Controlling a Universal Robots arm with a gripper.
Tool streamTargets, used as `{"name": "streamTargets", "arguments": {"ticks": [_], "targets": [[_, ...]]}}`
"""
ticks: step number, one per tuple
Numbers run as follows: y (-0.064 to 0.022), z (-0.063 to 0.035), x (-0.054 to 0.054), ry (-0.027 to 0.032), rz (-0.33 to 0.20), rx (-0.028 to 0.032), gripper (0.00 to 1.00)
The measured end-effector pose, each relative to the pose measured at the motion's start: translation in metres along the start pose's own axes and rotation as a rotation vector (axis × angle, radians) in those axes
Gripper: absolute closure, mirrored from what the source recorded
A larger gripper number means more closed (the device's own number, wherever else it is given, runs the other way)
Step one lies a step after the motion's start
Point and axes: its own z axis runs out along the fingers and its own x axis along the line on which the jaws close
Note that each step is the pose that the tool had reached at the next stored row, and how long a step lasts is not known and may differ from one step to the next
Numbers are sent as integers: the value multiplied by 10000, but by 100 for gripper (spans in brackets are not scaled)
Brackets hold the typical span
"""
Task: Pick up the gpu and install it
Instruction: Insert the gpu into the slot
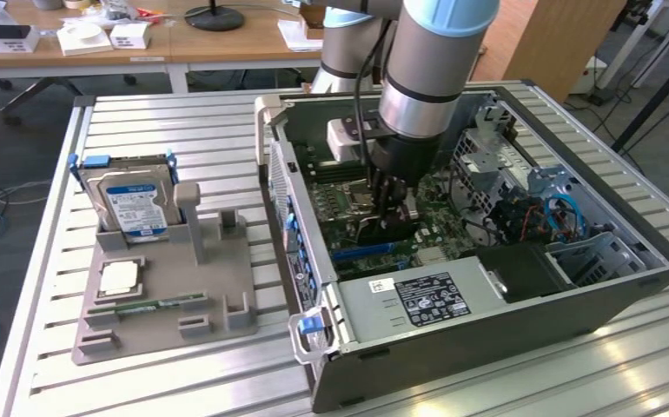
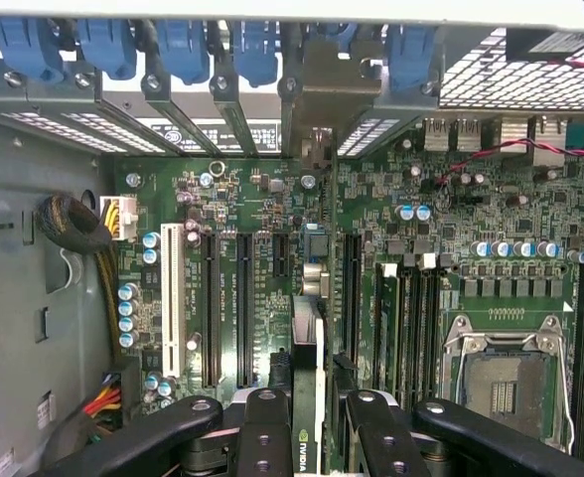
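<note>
Nearest the wrist camera, the gripper (image 2: pixel 317 417) had its two black fingers (image 2: pixel 264 422) pinching the gpu (image 2: pixel 307 343) between them; the card stood on edge, a green logo on its near rim, over the motherboard (image 2: pixel 471 219) and in line with the long black expansion slots (image 2: pixel 242 308); whether it sat in a slot could not be told; the processor socket (image 2: pixel 506 373) lay off to one side.

In the exterior view, the arm (image 1: pixel 427 78) reached down into the open computer case (image 1: pixel 486 347); the gpu hung dark beneath the gripper, close over the board; on the exterior view's left, a grey tray (image 1: pixel 172 287) on the slatted table (image 1: pixel 172 122) carried an upright hard drive (image 1: pixel 132 204), a processor chip (image 1: pixel 120 278) and a flat memory stick (image 1: pixel 149 306).
</note>
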Motion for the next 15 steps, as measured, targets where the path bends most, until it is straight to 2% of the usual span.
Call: {"name": "streamTargets", "arguments": {"ticks": [15], "targets": [[8,11,0,-3,18,2,74]]}}
